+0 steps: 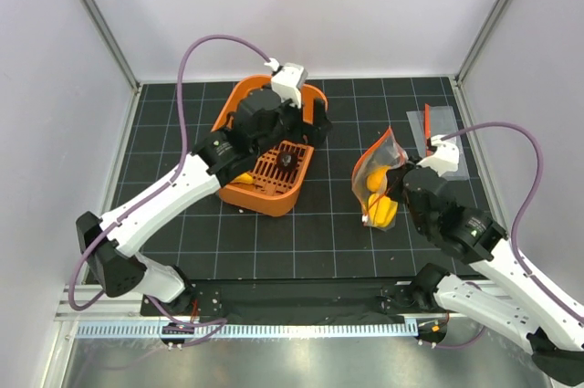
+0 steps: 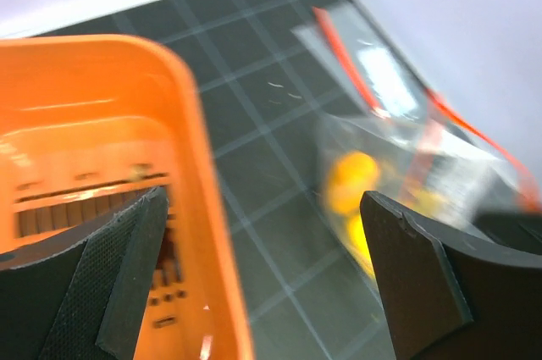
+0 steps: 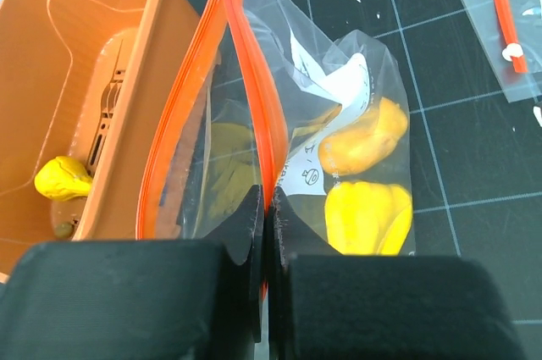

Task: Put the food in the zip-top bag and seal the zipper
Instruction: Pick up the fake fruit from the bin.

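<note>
Figure: Enclosed work cell, top view.
The table (image 1: pixel 310 242), covered by a black mat ruled with a pale grid, serves as reference. A plain pale back wall (image 1: pixel 301 5) rises behind it, a left wall (image 1: pixel 46 87) and a right wall (image 1: pixel 547 59) flank it, and aluminium posts (image 1: pixel 97 14) mark its far corners. A slotted rail (image 1: pixel 292 330) and a brushed steel sheet (image 1: pixel 274 365) border its near edge. Lighting is even.

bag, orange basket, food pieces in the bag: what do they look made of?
Zip-top bag: thin clear plastic film, glossy; it creases and shows its contents through.
Zipper: thicker orange plastic strip, probably.
Basket: rigid moulded orange plastic, smooth satin finish, slotted.
Food: yellow and orange pieces, hard-looking plastic with a slight shine; could be rubbery.
</note>
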### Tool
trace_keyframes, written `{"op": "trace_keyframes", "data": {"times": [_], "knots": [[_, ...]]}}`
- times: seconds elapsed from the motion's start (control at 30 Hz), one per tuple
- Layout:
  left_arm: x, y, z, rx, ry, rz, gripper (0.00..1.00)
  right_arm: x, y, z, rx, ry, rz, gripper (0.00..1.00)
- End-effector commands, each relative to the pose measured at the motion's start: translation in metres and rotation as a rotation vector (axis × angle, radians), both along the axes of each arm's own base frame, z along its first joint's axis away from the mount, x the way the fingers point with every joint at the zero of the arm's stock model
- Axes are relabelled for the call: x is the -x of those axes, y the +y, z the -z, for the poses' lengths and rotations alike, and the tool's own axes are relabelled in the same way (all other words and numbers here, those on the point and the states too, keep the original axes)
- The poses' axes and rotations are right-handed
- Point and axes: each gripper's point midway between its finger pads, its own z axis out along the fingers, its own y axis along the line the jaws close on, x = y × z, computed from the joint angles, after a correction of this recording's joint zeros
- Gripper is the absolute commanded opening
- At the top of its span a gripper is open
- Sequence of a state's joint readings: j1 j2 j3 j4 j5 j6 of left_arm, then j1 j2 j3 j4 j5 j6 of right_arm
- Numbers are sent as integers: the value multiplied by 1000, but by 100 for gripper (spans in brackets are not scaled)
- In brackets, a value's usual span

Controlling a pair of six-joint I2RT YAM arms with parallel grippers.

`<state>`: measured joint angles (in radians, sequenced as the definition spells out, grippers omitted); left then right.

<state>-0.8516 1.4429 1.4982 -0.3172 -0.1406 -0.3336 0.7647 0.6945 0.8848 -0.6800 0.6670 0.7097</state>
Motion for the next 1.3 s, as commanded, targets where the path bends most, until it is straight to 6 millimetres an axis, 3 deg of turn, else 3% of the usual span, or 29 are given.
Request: {"op": "trace_keyframes", "data": {"times": [0.0,0.13,0.17,0.3,0.37,0.4,0.53,0.67,0.87,1.03,1.27], "knots": [[-39,28,-8,31,-73,-180,100,-7,5,-5,8,-44,-16,1],[-76,66,-2,103,-60,-426,100,-2,5,25,-10,-25,-24,1],[-80,71,9,100,-45,-459,100,1,1,43,3,1,-11,1],[-93,75,34,36,-17,-533,100,14,-13,73,19,24,-2,1],[-93,76,57,-31,37,-538,100,18,-16,83,16,17,-1,1],[-91,76,61,-46,55,-543,100,17,-8,80,-9,4,-40,1],[-70,91,102,-132,189,-568,100,12,-5,90,11,21,-33,1],[-47,108,125,-201,273,-584,100,8,-2,98,86,85,-34,1],[-29,80,136,-238,351,-360,100,10,6,105,98,107,-84,1],[-21,71,171,-281,519,-374,100,13,9,100,74,93,-111,1],[-52,50,193,-269,529,-430,100,14,15,101,84,119,-144,1]]}}
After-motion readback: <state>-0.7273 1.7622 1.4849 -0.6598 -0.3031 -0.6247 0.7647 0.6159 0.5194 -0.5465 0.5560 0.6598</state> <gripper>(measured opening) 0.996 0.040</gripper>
